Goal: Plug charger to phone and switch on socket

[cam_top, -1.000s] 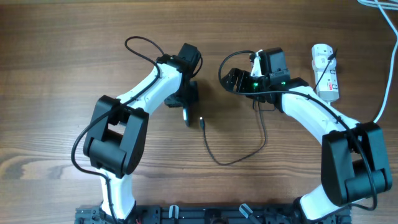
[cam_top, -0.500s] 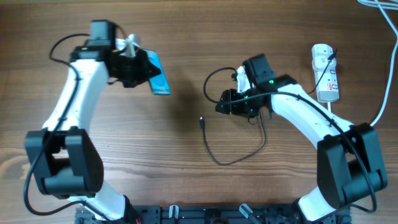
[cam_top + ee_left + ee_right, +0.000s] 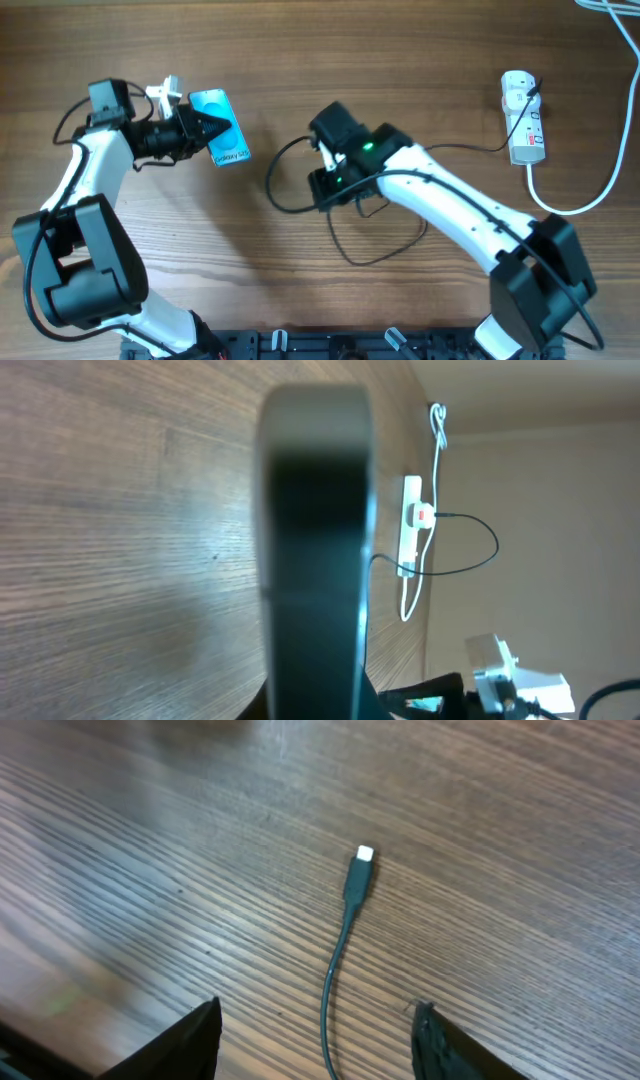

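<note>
1. Overhead view.
   - The left claw [image 3: 200,130] is closed on the phone [image 3: 225,135], a small rectangular handset with a bright teal screen. The phone is at the left of the brown wood-grain table [image 3: 300,60], screen up, with its white strip of dark text at the end nearer the arm bases.
   - The right claw [image 3: 327,186] is near the middle of the table, well apart from the phone.
   - The charger [image 3: 360,262], a long thin black cable, lies in a loose curve on the table just below this claw. Its tip is hidden under the claw.
   - The socket [image 3: 522,118], a white elongated plastic power strip with small red marks, lies at the far right. Its thick white cord [image 3: 590,195] sweeps toward the right edge of the table.

2. Left wrist view.
   - A dark, blurred slab [image 3: 315,540] stands edge-on and fills the centre. The claw's fingers cannot be made out here.
   - Beyond the slab, on the table [image 3: 120,510], the socket [image 3: 411,525] appears small and far off, with a thin black cable [image 3: 480,550] looping out of it.

3. Right wrist view.
   - The right claw [image 3: 315,1012] has its two dark fingers [image 3: 195,1040] spread wide and holds nothing.
   - The charger [image 3: 335,960] lies flat on the table [image 3: 500,820] and runs up between the fingers without touching either.
   - Its small metal-tipped connector [image 3: 360,870] rests on the wood ahead of the fingertips, pointing away from the camera.
</note>
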